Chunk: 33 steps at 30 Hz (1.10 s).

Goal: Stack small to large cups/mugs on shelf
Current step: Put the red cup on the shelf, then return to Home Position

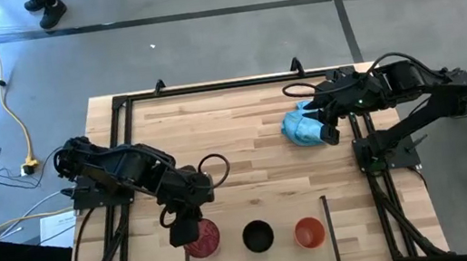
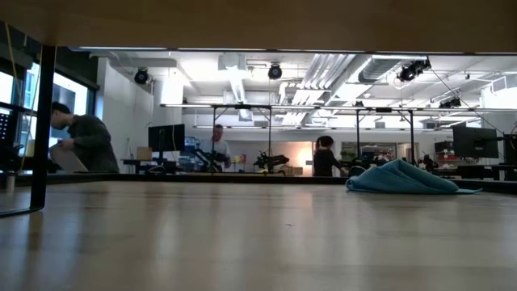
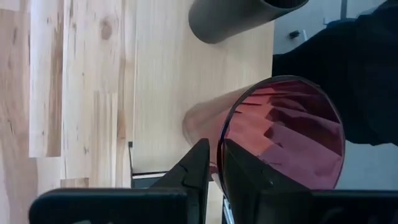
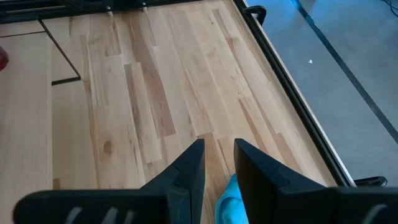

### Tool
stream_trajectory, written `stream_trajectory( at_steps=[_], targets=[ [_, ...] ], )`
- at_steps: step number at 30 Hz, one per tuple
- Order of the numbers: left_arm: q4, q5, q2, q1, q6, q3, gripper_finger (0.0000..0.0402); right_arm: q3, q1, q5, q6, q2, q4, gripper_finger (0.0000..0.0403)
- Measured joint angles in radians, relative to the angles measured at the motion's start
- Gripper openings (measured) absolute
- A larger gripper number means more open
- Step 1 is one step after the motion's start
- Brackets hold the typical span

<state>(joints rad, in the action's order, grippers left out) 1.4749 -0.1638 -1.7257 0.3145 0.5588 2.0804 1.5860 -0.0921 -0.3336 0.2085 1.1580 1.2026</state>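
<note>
In the high view three cups stand in a row on the wood shelf strip (image 1: 284, 244) at the table's near edge: the red-pink cup (image 1: 203, 239) at the left, the black cup (image 1: 257, 235) in the middle, and the orange cup (image 1: 309, 231) beside a thin black bar (image 1: 326, 218). My left gripper (image 1: 184, 233) is shut on the red-pink cup (image 3: 280, 134). The black cup (image 3: 236, 18) shows beyond it. My right gripper (image 1: 332, 132) is at the right edge of a light blue cloth (image 1: 302, 127), its fingers a narrow gap apart (image 4: 214, 165). Whether it touches the cloth, I cannot tell. My left gripper pinches the red-pink cup's rim (image 3: 219, 148) on the cup's left side. One finger (image 3: 239, 168) is inside the cup and the other finger (image 3: 198, 167) is outside against the wall. The fingers slant down from above. The cup is upright; whether its base rests on the shelf, I cannot tell.
The light blue cloth (image 2: 400, 178) lies crumpled on the table's far right part, and a bit of it (image 4: 225, 202) shows between my right fingers. A black frame (image 1: 209, 86) runs along the far and side edges. Bare planks span the table's middle. People work in the room behind.
</note>
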Motion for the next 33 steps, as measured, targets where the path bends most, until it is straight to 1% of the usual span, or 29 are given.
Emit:
stream_trajectory(
  at_steps=[7,17,22,27,33],
  targets=[
    [-0.018,-0.043,0.000,0.000,-0.002,0.000,0.0035,0.000,0.000,0.000,0.000,0.000,0.000,0.0078],
    [-0.052,-0.077,0.000,0.000,-0.003,0.000,0.0035,0.000,0.000,0.000,-0.006,0.000,0.000,0.0078],
    [-0.060,-0.071,0.000,0.000,-0.004,0.000,0.0035,0.000,0.000,0.000,-0.007,0.000,0.000,0.0078],
    [-0.061,-0.022,0.000,0.000,-0.013,0.000,0.0035,0.000,0.000,0.000,-0.010,0.000,0.000,0.0078],
    [-0.066,-0.009,0.000,-0.001,-0.028,0.000,0.0035,0.000,0.000,0.000,-0.011,0.000,0.000,0.0078]
  ],
)
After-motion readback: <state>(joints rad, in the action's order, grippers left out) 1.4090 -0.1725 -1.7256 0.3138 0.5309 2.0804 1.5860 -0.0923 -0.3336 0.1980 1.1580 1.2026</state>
